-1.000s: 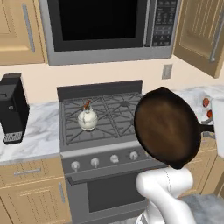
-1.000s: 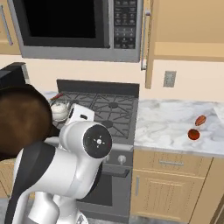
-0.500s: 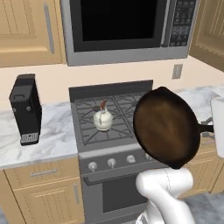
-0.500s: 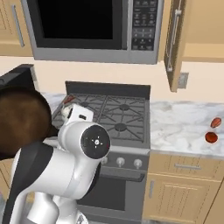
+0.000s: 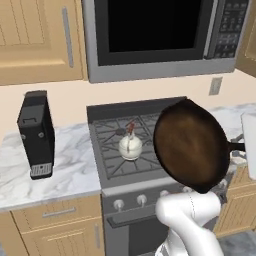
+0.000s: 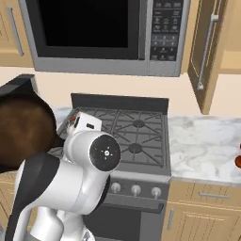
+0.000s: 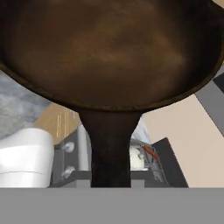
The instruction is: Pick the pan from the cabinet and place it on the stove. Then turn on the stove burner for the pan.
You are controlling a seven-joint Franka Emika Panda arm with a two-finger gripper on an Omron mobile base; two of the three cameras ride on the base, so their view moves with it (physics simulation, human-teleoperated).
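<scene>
Fingers clamped tight on the handle of the pan (image 5: 192,145) — tilted on edge, airborne, in front of the stove (image 5: 120,150). Could clip the white kettle (image 5: 130,147) on a grate during set-down. Marble bench (image 5: 70,170) beside the stove, microwave (image 5: 155,35) above.

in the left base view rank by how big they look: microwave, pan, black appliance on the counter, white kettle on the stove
1. microwave
2. pan, though it is held up close to the camera, which inflates it
3. black appliance
4. white kettle, clearly the smallest
</scene>
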